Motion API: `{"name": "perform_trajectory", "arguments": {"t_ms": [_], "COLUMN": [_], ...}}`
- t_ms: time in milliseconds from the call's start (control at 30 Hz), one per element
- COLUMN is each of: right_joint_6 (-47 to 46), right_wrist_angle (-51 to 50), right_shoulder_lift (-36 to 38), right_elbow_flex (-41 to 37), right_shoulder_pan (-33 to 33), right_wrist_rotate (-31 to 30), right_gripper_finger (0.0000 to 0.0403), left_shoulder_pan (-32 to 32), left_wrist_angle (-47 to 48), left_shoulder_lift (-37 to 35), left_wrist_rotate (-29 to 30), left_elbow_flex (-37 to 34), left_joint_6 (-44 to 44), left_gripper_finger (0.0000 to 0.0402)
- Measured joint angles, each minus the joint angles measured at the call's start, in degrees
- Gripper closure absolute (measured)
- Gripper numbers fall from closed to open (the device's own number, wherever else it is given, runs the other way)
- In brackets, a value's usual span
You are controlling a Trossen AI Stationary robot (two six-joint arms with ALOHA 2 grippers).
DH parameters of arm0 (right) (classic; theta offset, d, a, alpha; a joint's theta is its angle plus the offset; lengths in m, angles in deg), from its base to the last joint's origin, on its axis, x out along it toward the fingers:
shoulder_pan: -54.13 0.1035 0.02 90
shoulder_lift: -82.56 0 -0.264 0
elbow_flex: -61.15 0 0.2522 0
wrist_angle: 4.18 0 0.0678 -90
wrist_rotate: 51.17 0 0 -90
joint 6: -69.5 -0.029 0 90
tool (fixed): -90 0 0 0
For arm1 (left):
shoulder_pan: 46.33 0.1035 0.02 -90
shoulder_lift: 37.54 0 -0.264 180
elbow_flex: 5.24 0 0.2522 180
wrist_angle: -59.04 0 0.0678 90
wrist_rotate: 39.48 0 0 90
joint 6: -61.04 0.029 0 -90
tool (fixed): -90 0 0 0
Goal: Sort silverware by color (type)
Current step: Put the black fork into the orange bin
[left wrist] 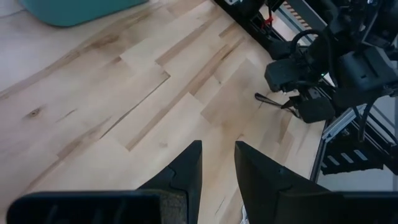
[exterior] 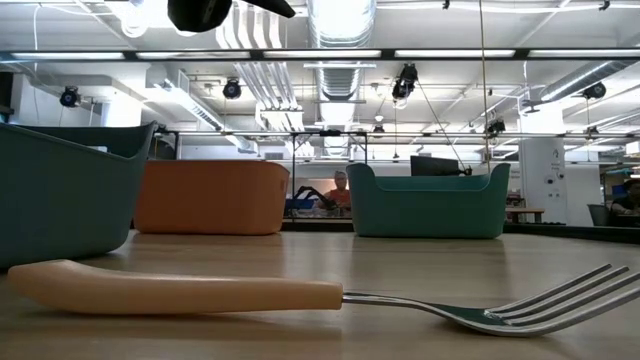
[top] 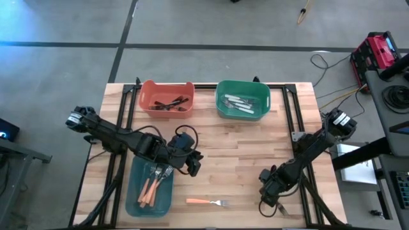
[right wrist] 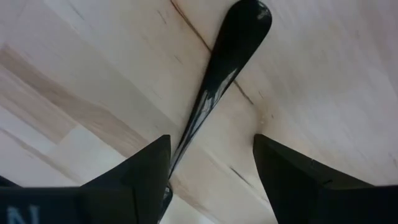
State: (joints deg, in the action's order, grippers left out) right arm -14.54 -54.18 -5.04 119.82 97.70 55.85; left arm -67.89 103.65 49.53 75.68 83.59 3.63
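The wooden table (top: 243, 147) carries three plastic bins. The blue bin (top: 131, 191) sits at the near left, the orange bin (top: 148, 92) at the far left, and the green bin (top: 221, 96) at the far centre.

The two arms reach in from opposite sides. The left gripper (top: 193, 167) hangs above the table just beside the blue bin's far right corner; its fingers (left wrist: 186, 171) stand a narrow gap apart and hold nothing. The right gripper (top: 267, 191) sits low over the near right part of the table. Its fingers (right wrist: 146, 165) are spread wide, one on each side of a single black utensil (right wrist: 224, 59) that lies flat on the wood; the fingers are not closed on it.

Silverware count by kind:
- Orange-handled forks in the blue bin (top: 152, 185): about four, overlapping, exact count uncertain.
- Orange-handled fork (top: 206, 202) loose on the table: one, near the front edge, between the blue bin and the right gripper.
- Black pieces in the orange bin (top: 172, 103): a tangled pile, count not readable.
- White-handled pieces in the green bin (top: 240, 102): about four or five.
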Motion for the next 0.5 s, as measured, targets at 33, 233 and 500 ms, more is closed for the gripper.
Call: {"name": "perform_trajectory", "arguments": {"t_ms": [33, 233, 500], "right_joint_6": [0.07, 0.05, -0.43], "right_wrist_angle": [0.02, 0.01, -0.25], "right_shoulder_lift": [-0.20, -0.26, -0.30], "right_elbow_flex": [0.00, -0.07, -0.15], "right_shoulder_pan": [0.00, 0.00, 0.07], "right_wrist_rotate": [0.00, -0.22, -1.26], "right_gripper_finger": [0.0184, 0.0204, 0.0280], "left_shoulder_pan": [0.00, 0.00, 0.00], "left_wrist_angle": [0.00, -0.02, -0.06], "left_shoulder_lift": [0.00, 0.00, 0.00], "left_wrist_rotate": [0.13, 1.44, 1.46], "left_elbow_flex": [0.00, 0.00, 0.01], "left_joint_6": [-0.02, -0.02, -0.02], "left_gripper_finger": [0.0325, 0.0325, 0.0325]}}
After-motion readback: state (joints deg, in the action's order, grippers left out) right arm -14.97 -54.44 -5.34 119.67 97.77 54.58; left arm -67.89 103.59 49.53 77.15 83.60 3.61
